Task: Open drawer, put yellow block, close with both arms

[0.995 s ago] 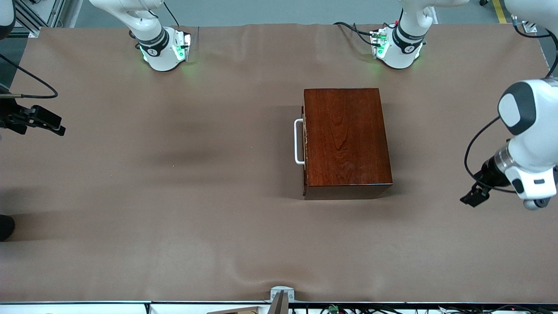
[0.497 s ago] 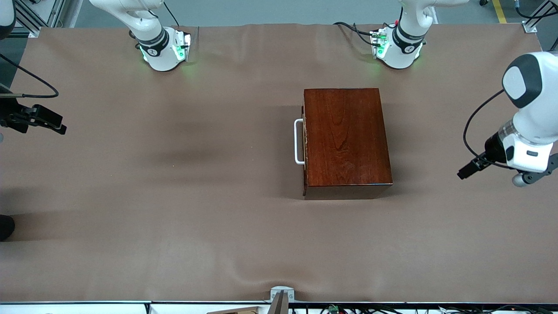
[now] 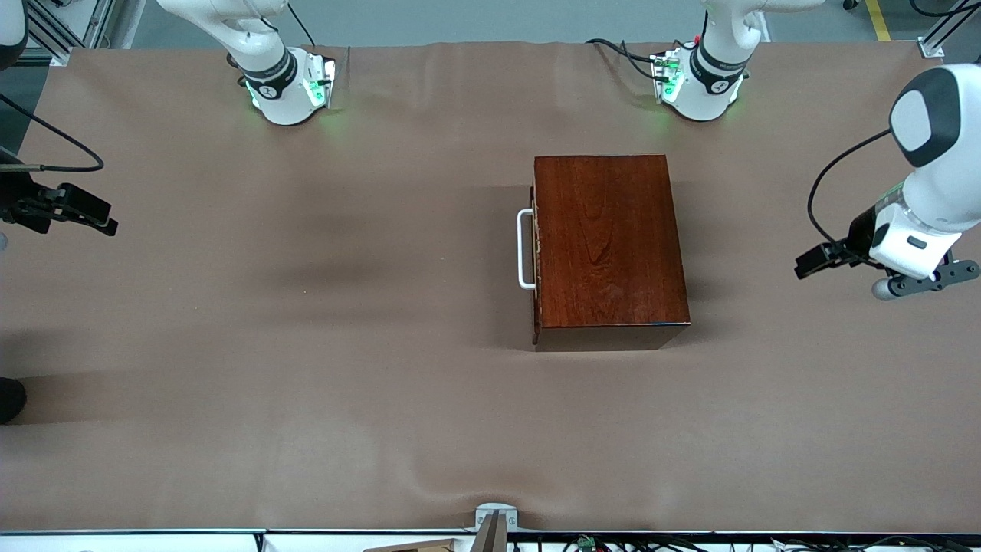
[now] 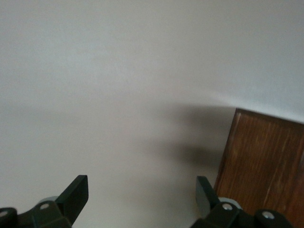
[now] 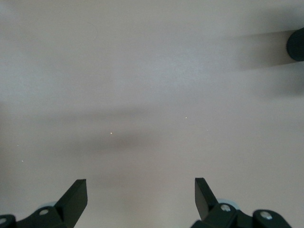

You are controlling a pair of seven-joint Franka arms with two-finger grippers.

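Overhead, brown cloth table (image 3: pixel 306 345) bears mahogany box (image 3: pixel 605 245).

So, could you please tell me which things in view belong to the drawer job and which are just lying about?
Job:
- drawer, shut, white handle
- wooden box
- left tool, open, beside the box
- right tool, open, at the right arm's end
- yellow block: not visible

Lying about:
- brown table cover

The wooden box (image 3: pixel 605 249) stands on the brown table (image 3: pixel 306 345) — its handle (image 3: pixel 524 249) unobstructed.
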